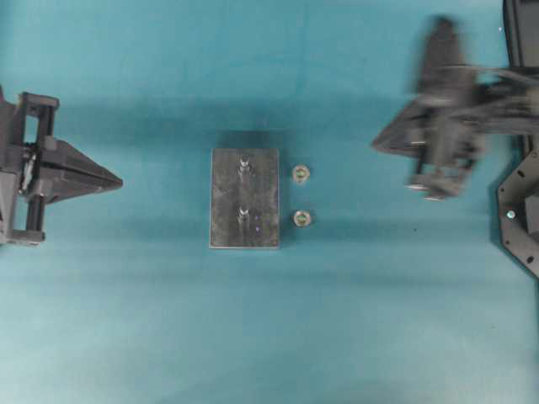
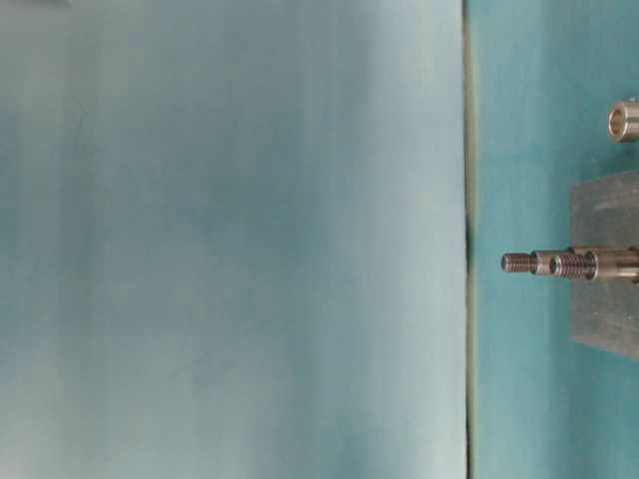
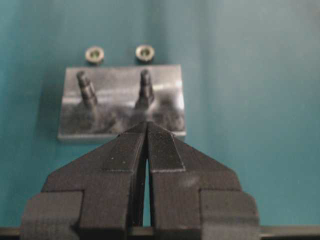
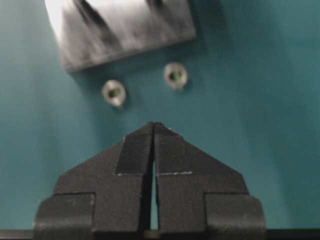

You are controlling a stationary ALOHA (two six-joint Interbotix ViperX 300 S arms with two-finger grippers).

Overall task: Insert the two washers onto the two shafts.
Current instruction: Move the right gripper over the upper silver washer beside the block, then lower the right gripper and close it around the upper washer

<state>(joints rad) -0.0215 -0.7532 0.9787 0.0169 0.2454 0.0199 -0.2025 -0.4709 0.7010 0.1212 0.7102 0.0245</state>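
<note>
A grey metal block (image 1: 223, 220) sits mid-table with two upright shafts, a far shaft (image 1: 244, 166) and a near shaft (image 1: 242, 214). Two small washers (image 1: 301, 174) (image 1: 303, 220) lie flat just right of it. My left gripper (image 1: 119, 181) is shut and empty, well left of the block. My right gripper (image 1: 376, 144) is shut and empty, blurred, to the right of the washers. The left wrist view shows the shafts (image 3: 145, 86) (image 3: 86, 87) and the washers (image 3: 145, 52) (image 3: 94, 54) beyond the gripper (image 3: 147, 123). The right wrist view shows the gripper (image 4: 153, 124), the washers (image 4: 114, 92) (image 4: 175, 75) and the block (image 4: 150, 25).
The teal table surface surrounds the block. A black arm base (image 1: 520, 215) stands at the right edge. The table-level view shows the shafts (image 2: 519, 262) sideways, one washer (image 2: 624, 120) and a pale wall (image 2: 230, 239).
</note>
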